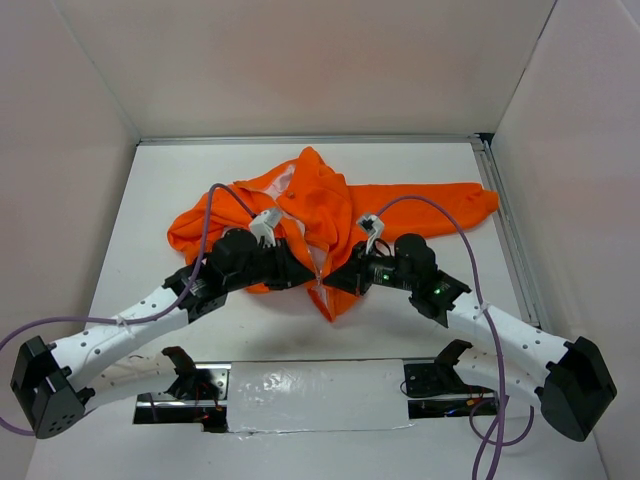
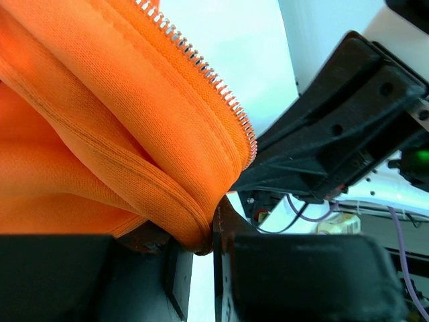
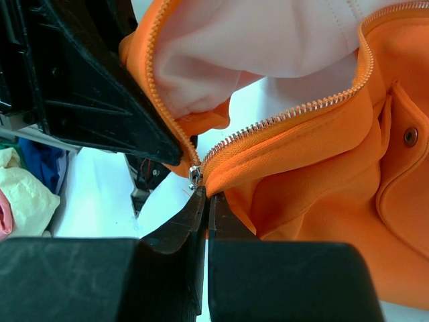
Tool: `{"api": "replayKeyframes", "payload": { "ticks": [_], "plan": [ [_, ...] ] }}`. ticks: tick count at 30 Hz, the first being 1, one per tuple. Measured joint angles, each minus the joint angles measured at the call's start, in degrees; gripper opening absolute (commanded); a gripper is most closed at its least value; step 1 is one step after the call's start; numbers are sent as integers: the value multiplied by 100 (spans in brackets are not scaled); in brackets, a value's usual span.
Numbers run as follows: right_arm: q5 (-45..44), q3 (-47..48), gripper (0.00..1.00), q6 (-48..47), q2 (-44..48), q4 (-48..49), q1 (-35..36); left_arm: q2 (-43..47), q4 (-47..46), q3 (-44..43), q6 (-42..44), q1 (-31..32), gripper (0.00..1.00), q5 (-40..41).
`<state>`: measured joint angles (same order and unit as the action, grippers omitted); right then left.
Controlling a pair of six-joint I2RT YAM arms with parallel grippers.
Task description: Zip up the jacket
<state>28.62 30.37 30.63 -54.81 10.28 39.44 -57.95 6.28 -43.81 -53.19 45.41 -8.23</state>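
Note:
The orange jacket [image 1: 320, 215] lies crumpled mid-table, one sleeve stretched right. Both grippers meet at its near hem. My left gripper [image 1: 305, 268] [image 2: 214, 235] is shut on a thick fold of the orange hem, and the zipper teeth [image 2: 201, 67] run up beside it. My right gripper [image 1: 328, 283] [image 3: 206, 196] is shut at the zipper's bottom end, tips touching just under the silver slider [image 3: 195, 176]. Orange edge fabric enters its tips; a pull tab is hidden. The zipper [image 3: 295, 111] gapes open above, showing the pale lining [image 3: 268, 40] and a snap pocket flap [image 3: 405, 168].
White walls enclose the table on three sides, with a metal rail [image 1: 505, 220] along the right. A taped silver plate [image 1: 300, 390] sits between the arm bases at the near edge. Purple cables [image 1: 215, 215] arc over the jacket. The two gripper bodies nearly touch.

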Motion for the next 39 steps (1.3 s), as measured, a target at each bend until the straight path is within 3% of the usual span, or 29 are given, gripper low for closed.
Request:
{"api": "replayKeyframes", "payload": {
  "ticks": [10,24,25,26,28,34,39],
  "plan": [
    [7,-304,0,-4,273,428,15,72,-66,15,96,0,0,-417],
    [-120,-306,0,-7,960,-2,50,70,-686,389,953,-39,0,-1353],
    [-133,-306,0,-11,946,-24,50,70,-686,389,970,-39,7,-1392],
    [-149,-304,0,-13,925,-52,50,70,-675,389,970,-39,23,-1414],
    [-195,-297,0,-17,866,-87,50,70,-669,389,951,-44,36,-1425],
    [-339,-227,0,-28,811,-90,57,70,-658,389,927,-24,44,-1523],
    [-409,-170,0,-31,809,-68,90,70,-675,389,901,-17,42,-1582]
  ]
}}
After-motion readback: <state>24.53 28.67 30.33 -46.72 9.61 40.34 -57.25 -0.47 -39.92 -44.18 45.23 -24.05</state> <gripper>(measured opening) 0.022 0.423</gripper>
